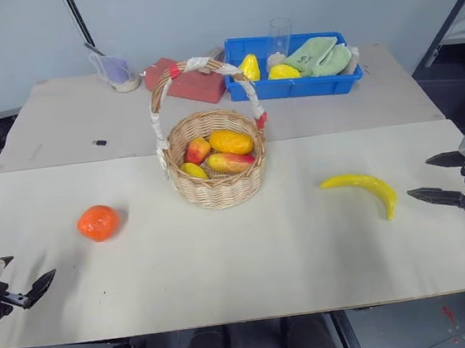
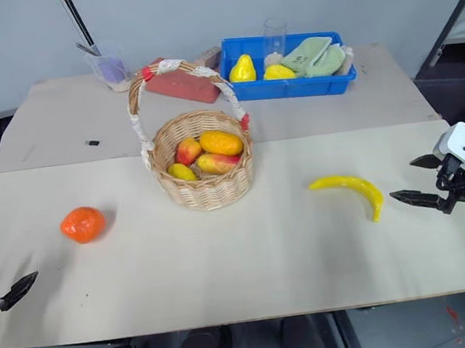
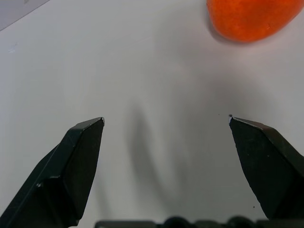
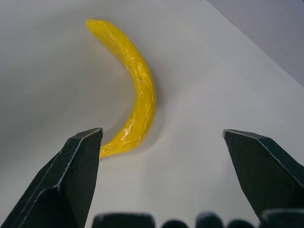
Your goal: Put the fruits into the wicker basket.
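The banana (image 1: 362, 190) is parked just ahead of the wide-open, empty right gripper (image 1: 439, 177), right of the wicker basket (image 1: 216, 169); bare table (image 1: 249, 255) is left between.

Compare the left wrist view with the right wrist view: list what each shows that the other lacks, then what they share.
Left wrist view alone: part of the orange fruit, lying beyond and apart from the left gripper.

Right wrist view alone: the banana, curved, lying flat; its near end sits close to one of the right gripper's fingers, not between them.

Shared: the pale table, and in each a pair of black fingers spread wide with nothing held.
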